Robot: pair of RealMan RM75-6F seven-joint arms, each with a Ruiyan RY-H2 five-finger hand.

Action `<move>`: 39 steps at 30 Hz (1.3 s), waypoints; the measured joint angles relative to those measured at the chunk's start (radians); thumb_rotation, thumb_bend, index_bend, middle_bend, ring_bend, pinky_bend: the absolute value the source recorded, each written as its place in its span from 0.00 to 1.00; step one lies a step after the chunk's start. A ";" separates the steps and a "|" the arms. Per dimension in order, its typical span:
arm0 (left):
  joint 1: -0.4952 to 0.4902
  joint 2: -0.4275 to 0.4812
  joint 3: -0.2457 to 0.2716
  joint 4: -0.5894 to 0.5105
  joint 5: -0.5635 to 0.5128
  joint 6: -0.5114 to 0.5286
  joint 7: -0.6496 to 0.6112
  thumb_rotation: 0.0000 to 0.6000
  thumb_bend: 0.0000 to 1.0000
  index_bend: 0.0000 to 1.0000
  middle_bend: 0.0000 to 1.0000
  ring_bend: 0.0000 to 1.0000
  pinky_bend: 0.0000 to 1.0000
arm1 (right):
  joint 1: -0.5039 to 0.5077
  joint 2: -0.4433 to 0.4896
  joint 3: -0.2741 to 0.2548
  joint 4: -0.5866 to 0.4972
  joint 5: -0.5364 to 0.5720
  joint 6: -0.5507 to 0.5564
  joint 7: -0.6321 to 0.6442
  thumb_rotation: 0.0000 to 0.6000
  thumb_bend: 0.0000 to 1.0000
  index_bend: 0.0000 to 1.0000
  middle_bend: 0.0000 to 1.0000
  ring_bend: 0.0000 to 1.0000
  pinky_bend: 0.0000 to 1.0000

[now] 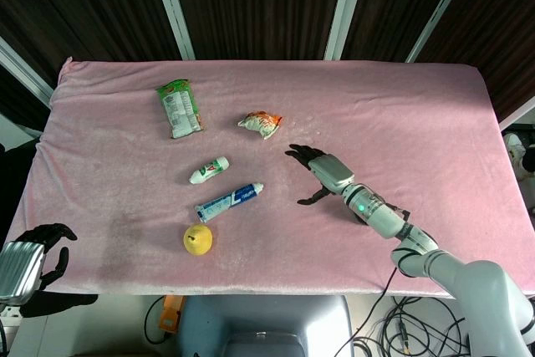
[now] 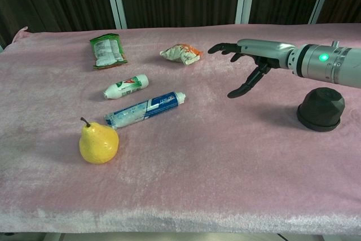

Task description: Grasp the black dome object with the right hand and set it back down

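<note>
one black dome object [image 2: 321, 109], one pear [image 2: 98, 143]

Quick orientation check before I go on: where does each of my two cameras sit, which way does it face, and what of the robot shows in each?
Head view: high above the near edge, looking steeply down on the pink table; shows the right hand with its arm, and the left hand off the near-left corner.
Chest view: low at the near edge, looking across the table toward the dark wall; shows only the right hand and forearm, with the black dome object below the forearm.
Shared: right hand, pear, toothpaste tube, the packets.
</note>
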 measured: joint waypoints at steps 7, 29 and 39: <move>0.000 0.001 -0.001 0.000 -0.003 -0.003 0.003 1.00 0.57 0.46 0.40 0.34 0.47 | 0.007 -0.015 -0.016 0.024 0.013 0.014 0.006 1.00 0.11 0.09 0.06 0.03 0.25; 0.003 0.000 -0.002 -0.004 -0.004 -0.001 0.012 1.00 0.57 0.46 0.40 0.34 0.47 | -0.035 0.044 -0.086 -0.037 0.001 0.102 -0.040 1.00 0.11 0.09 0.06 0.03 0.25; 0.005 0.003 -0.005 -0.005 -0.007 0.002 0.003 1.00 0.57 0.46 0.40 0.34 0.47 | -0.103 0.131 -0.143 -0.106 -0.032 0.202 -0.050 1.00 0.11 0.10 0.06 0.03 0.25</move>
